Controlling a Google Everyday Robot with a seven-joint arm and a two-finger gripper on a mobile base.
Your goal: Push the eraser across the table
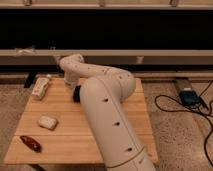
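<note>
Over table (65,141), closed fingers (77,94), half hidden by arm (107,115)

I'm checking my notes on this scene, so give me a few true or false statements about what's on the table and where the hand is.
1. A dark red oblong thing lies at the table corner nearest the camera, on the picture's left. True.
2. The small whitish block is on the floor. False: it lies on the table.
3. The hand is down over the far part of the table, by the black eraser. True.
4. The table is dark metal. False: it is pale wooden planks.
</note>
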